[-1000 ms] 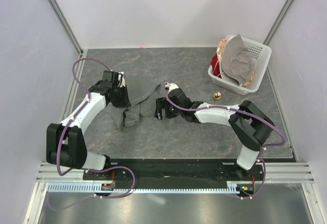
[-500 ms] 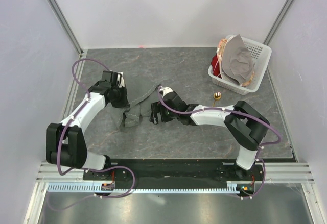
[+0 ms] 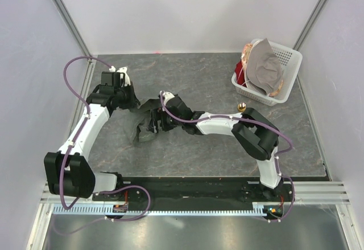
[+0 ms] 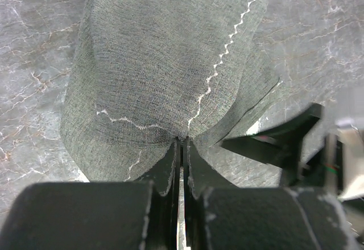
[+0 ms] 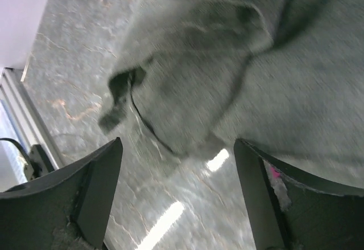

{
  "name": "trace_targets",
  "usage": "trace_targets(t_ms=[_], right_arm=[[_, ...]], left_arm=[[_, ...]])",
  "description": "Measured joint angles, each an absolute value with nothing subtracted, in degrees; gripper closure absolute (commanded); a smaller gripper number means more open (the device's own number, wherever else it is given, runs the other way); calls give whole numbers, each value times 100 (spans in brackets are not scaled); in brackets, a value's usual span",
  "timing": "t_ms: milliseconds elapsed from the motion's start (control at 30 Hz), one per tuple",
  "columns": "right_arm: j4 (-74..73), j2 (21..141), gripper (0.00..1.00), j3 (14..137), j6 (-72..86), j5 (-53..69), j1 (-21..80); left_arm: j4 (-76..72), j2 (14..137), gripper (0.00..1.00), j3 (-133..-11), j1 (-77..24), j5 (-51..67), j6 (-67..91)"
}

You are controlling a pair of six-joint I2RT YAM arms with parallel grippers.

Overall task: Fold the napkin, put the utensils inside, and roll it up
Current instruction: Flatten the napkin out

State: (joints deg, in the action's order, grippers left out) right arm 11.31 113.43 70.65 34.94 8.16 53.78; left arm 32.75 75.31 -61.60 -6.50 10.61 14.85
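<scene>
Worktop [image 3: 199, 73] with napkin [image 3: 142, 126] crumpled left of centre; step judged: spreading flat before folding. Left gripper [image 4: 182, 142] jaws pinch its hem. Right gripper [image 5: 177, 144] jaws gape over the cloth and need a second corner. Spoon [image 3: 242, 107] lies well apart, to the right.

Grey marbled table [image 3: 205, 79] carries crumpled napkin [image 3: 141, 129] left-centre, white basket [image 3: 289, 56] far right, spoon [image 3: 242, 107] just beside basket.

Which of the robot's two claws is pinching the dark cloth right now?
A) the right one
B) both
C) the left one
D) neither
C: the left gripper is shut on the stitched edge of the napkin, while the right gripper stands wide open, holding nothing.
</scene>
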Motion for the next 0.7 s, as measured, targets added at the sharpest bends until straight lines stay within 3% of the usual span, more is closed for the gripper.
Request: trace_targets(t_ms=[33, 100, 133, 167, 367, 600, 667, 700], right_arm=[[1146, 11467, 34, 7216, 3500, 884, 5378], [1162, 11671, 56, 7430, 3492, 993, 5378], [1157, 11767, 87, 7537, 3503, 1055, 5376], [1146, 11841, 99, 7616, 3500, 1083, 5378], [801, 11751, 100, 7544, 3347, 1059, 5225], [-703, 10414, 100, 7332, 2335, 443, 4134], [-1083, 10232, 86, 7701, 2025, 110, 3833], [-1203, 10204, 62, 7915, 1896, -21, 3719]], left_arm=[[3275, 7526, 98, -6160, -631, 1076, 1485], [3273, 7522, 98, -6163, -580, 1122, 1490], [3273, 7522, 98, -6169, -545, 1153, 1492], [3271, 7522, 98, -6182, -499, 1199, 1500], [3094, 7430, 98, -6230, -49, 1398, 1697], [2622, 7201, 98, -6125, 499, 1669, 2045], [2482, 7105, 98, -5983, 574, 1772, 2156], [2445, 7081, 98, -5931, 593, 1828, 2187]])
